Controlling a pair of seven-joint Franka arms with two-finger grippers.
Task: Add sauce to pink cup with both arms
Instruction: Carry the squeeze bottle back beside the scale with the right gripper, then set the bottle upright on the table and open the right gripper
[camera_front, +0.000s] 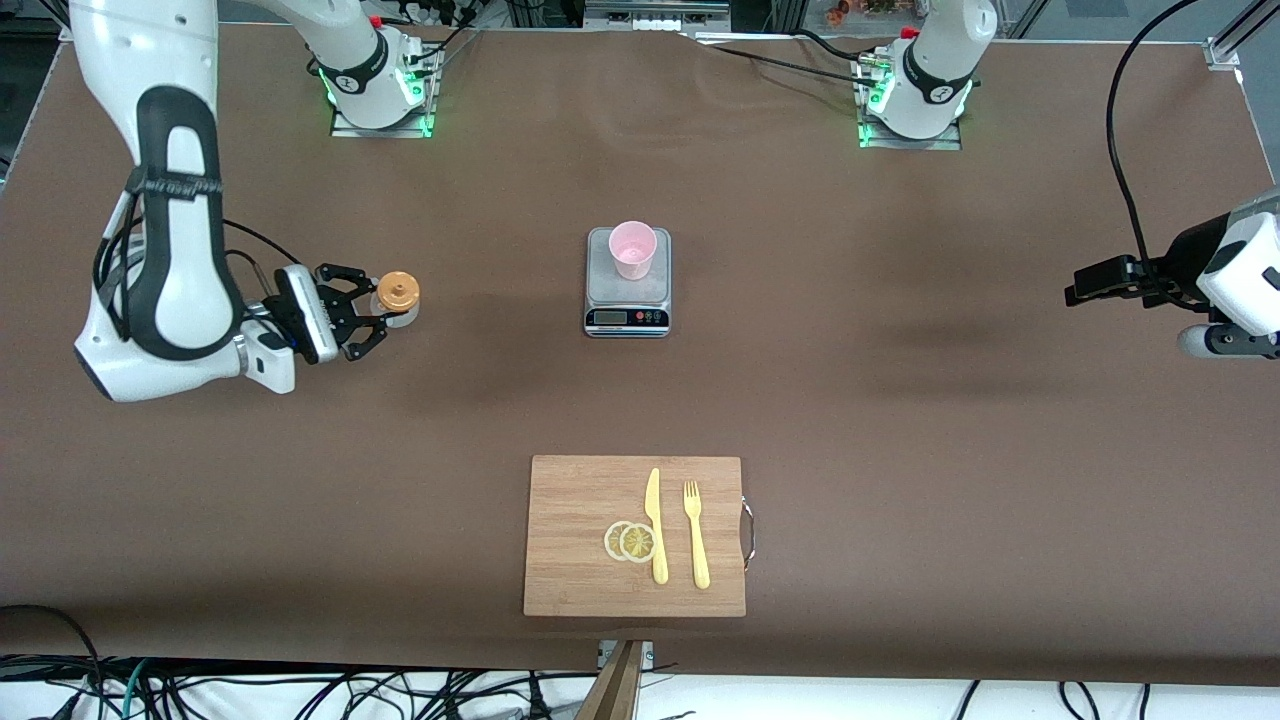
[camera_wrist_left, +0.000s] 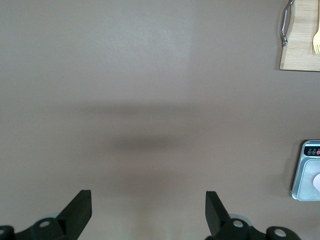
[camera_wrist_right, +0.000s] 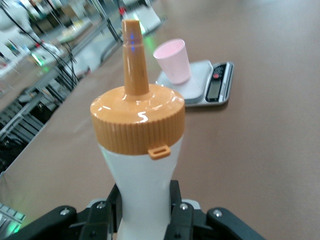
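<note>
The sauce (camera_front: 397, 298) is a whitish squeeze bottle with an orange nozzle cap, upright toward the right arm's end of the table. My right gripper (camera_front: 385, 312) is shut on its lower body. In the right wrist view the fingers (camera_wrist_right: 102, 210) press the bottle (camera_wrist_right: 142, 165) from both sides. The pink cup (camera_front: 633, 250) stands on a small grey scale (camera_front: 627, 300) mid-table and also shows in the right wrist view (camera_wrist_right: 173, 61). My left gripper (camera_front: 1075, 290) hangs open over bare table at the left arm's end. Nothing lies between its fingers (camera_wrist_left: 147, 200).
A wooden cutting board (camera_front: 570, 500) lies nearer the front camera than the scale. On it are a yellow knife (camera_front: 656, 525), a yellow fork (camera_front: 695, 535) and two lemon slices (camera_front: 630, 541). The scale's edge (camera_wrist_left: 307, 170) shows in the left wrist view.
</note>
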